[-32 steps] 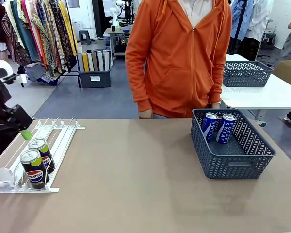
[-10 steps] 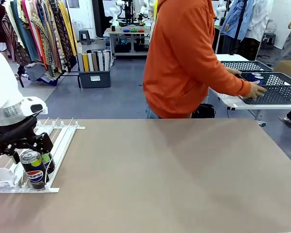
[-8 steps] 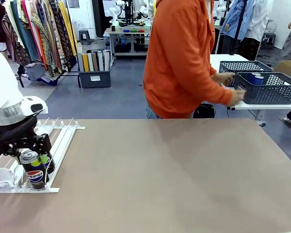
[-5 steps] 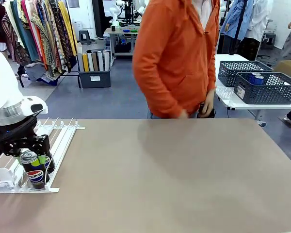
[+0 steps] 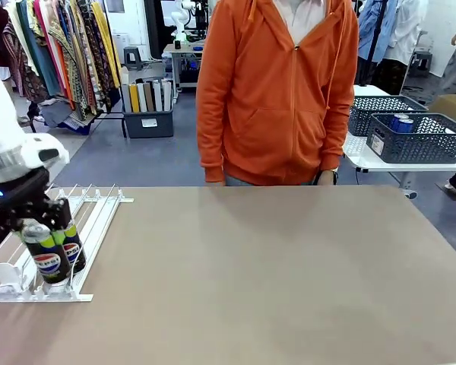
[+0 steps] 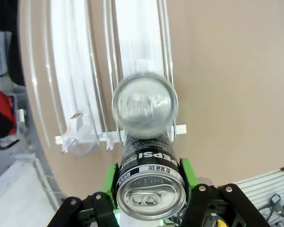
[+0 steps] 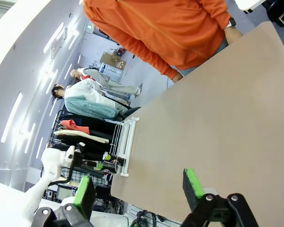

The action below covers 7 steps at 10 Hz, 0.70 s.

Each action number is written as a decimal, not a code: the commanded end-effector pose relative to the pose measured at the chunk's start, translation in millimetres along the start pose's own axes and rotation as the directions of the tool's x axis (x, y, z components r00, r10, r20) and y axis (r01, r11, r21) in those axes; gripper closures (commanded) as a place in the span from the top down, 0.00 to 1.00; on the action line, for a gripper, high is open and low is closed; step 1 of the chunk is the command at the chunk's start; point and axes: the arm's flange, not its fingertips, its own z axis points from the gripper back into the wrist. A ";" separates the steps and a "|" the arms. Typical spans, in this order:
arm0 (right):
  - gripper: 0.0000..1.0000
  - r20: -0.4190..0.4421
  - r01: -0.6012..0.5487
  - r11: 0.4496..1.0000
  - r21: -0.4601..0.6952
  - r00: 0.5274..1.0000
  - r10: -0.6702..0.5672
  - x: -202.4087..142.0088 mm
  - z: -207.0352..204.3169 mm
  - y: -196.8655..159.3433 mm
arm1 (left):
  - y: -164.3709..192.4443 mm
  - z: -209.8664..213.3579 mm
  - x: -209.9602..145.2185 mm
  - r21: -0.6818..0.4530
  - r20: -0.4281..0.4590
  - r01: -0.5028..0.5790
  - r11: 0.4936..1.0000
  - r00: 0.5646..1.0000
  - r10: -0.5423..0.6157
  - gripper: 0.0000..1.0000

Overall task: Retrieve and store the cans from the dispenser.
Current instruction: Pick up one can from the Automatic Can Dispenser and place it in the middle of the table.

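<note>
Clamping the nearer Pepsi can (image 5: pixel 47 257), the left gripper (image 5: pixel 42 226) sits at 8 o'clock on the table (image 5: pixel 251 266), at the dispenser's (image 5: pixel 99 207) near end; a second can (image 5: pixel 71 247) stands just behind. Left wrist view: green pads (image 6: pixel 187 176) squeeze that can, the other at 12 o'clock in its lane. Right wrist view: right gripper (image 7: pixel 138 187) spread wide, gripping nothing, above the table.

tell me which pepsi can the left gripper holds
The front Pepsi can, between the left gripper's green pads; the other Pepsi can stands free in the dispenser.
</note>
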 end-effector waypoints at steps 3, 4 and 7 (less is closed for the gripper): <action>1.00 0.019 -0.025 0.999 0.019 0.999 0.025 3.0 -1.2 1.4 | 9.5 115.4 -48.4 -0.119 0.216 0.031 0.992 0.976 -0.005 0.00; 1.00 0.019 -0.025 0.999 0.019 0.999 0.025 3.0 -1.2 1.4 | 15.2 132.3 -62.3 -0.147 0.270 0.037 0.988 0.963 0.004 0.00; 1.00 0.019 -0.025 0.999 0.019 0.999 0.025 3.0 -1.2 1.4 | 37.2 159.1 -84.3 -0.232 0.387 0.046 0.972 0.921 0.049 0.00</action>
